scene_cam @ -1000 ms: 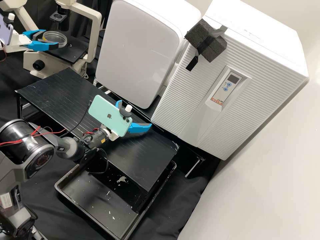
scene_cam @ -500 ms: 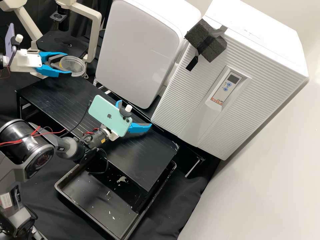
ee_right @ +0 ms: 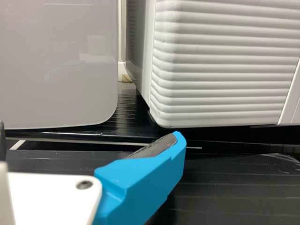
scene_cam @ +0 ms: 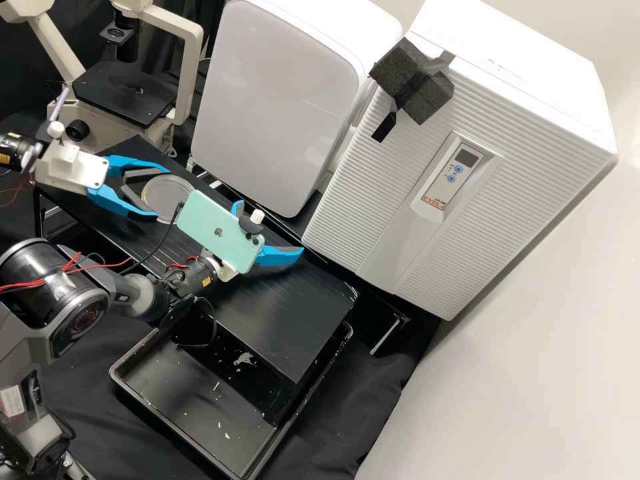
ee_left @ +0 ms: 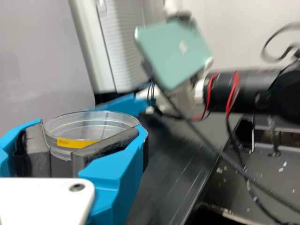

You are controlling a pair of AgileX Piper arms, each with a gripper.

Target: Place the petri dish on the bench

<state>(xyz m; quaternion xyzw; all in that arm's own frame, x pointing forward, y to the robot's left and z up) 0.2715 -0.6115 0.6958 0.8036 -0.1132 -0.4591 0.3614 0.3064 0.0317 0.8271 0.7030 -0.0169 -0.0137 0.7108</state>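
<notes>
I'm pinching petri dish [ee_left: 91,129] by its sides, left hand [scene_cam: 162,193]; it's seeming light, stiff, slick, brittle, wanting gentle squeeze.

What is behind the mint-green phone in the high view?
Blue fingers of the right claw stick out past the phone, above the black bench. The phone covers their inner ends and the bench straight behind it.

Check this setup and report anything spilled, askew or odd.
Pale flakes and a larger pale patch mark the black tray below the bench, like debris or flaking. Dark foam strapped to the ridged white cabinet looks improvised. Nothing else stands out.
</notes>
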